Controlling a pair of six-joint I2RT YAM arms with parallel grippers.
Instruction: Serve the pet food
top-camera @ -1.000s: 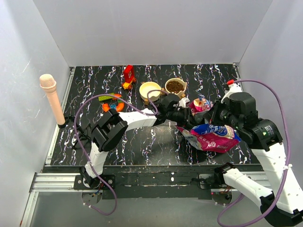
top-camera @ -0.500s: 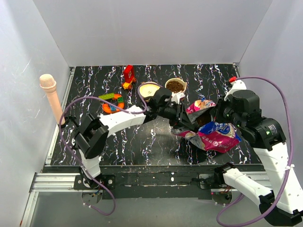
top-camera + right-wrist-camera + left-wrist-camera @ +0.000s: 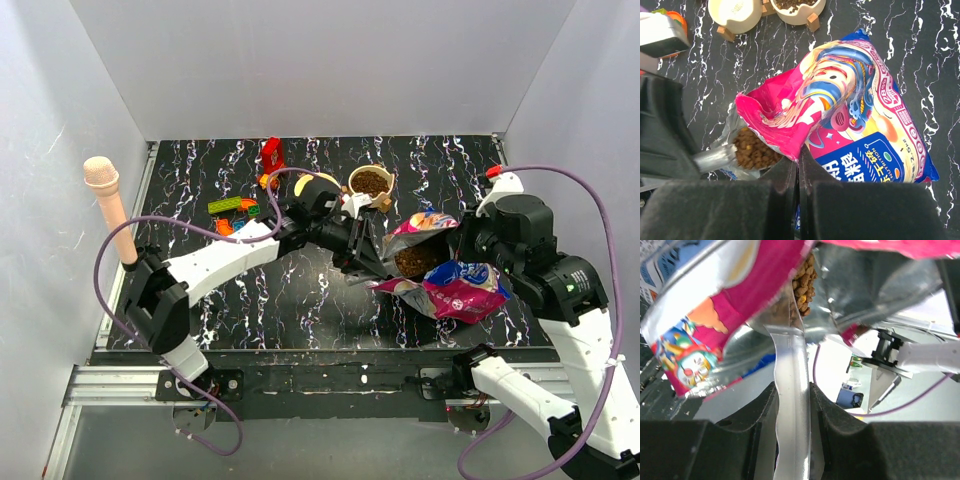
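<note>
The magenta-and-blue pet food bag [image 3: 458, 288] lies on the black marbled table at right centre, its mouth held open toward the left. Brown kibble [image 3: 415, 260] shows inside the mouth. My left gripper [image 3: 377, 262] is shut on the handle of a clear scoop, with kibble [image 3: 803, 282] just beyond. My right gripper [image 3: 462, 250] is shut on the magenta upper lip [image 3: 785, 135] of the bag [image 3: 865, 125]. The right wrist view shows kibble [image 3: 752, 150] under that lip. A cream bowl [image 3: 371, 182] holding kibble stands behind the bag.
A second cream bowl [image 3: 316, 186], empty in the right wrist view [image 3: 735, 10], sits left of the filled one [image 3: 800, 5]. A red toy [image 3: 271, 152], green and orange blocks [image 3: 235, 210] and a beige post [image 3: 110, 210] stand at the left. White walls enclose the table.
My left arm has swung its elbow out to the left and pulled the scoop leftward. The bag mouth has opened wider and kibble now shows. The right gripper keeps its hold.
</note>
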